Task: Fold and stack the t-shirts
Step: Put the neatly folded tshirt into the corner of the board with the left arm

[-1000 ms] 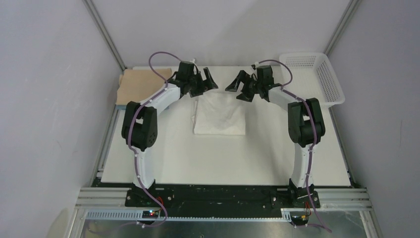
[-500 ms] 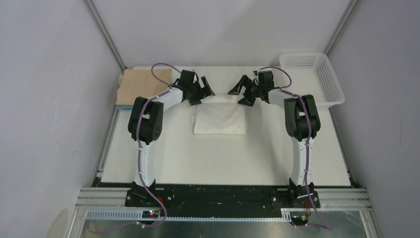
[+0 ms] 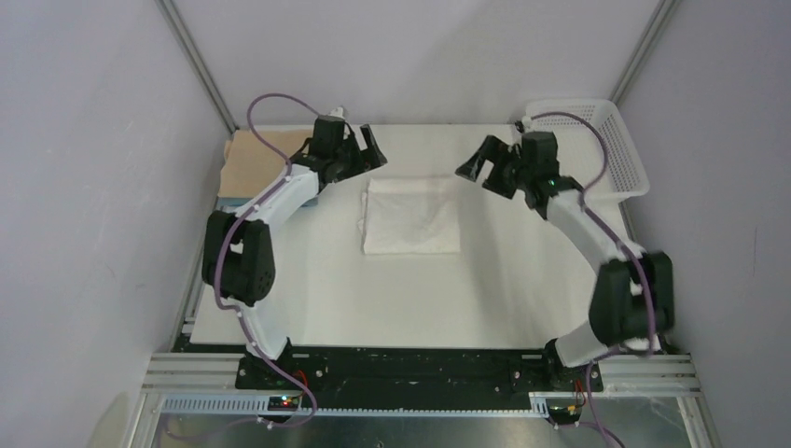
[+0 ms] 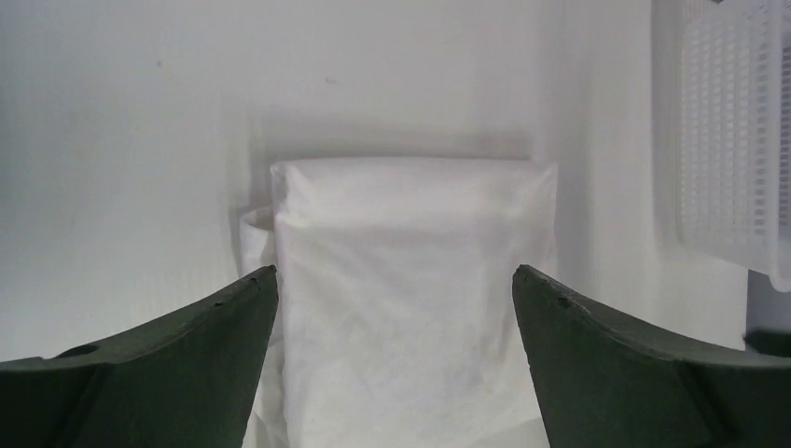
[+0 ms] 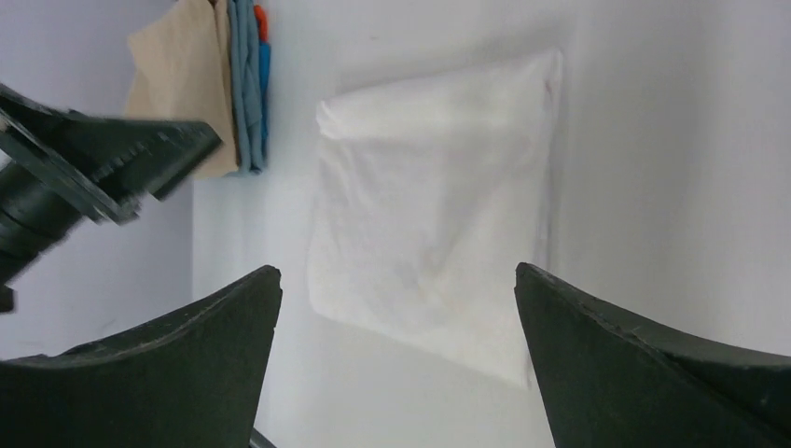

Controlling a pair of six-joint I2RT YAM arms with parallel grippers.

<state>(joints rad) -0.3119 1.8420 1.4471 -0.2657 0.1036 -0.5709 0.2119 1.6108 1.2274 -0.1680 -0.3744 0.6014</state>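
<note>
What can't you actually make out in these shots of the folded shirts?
- Light blue shirt: only its edge shows, under the tan shirt, in top and right wrist views.
- White shirt: near end cut off by the bottom edge in the left wrist view.
- Tan shirt's near corner: behind the left arm, top view.

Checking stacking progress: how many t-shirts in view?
3. White t-shirt lies folded mid-table; tan t-shirt at the far-left corner; light blue t-shirt under the tan one, only its edge showing. More may be hidden beneath.
</note>
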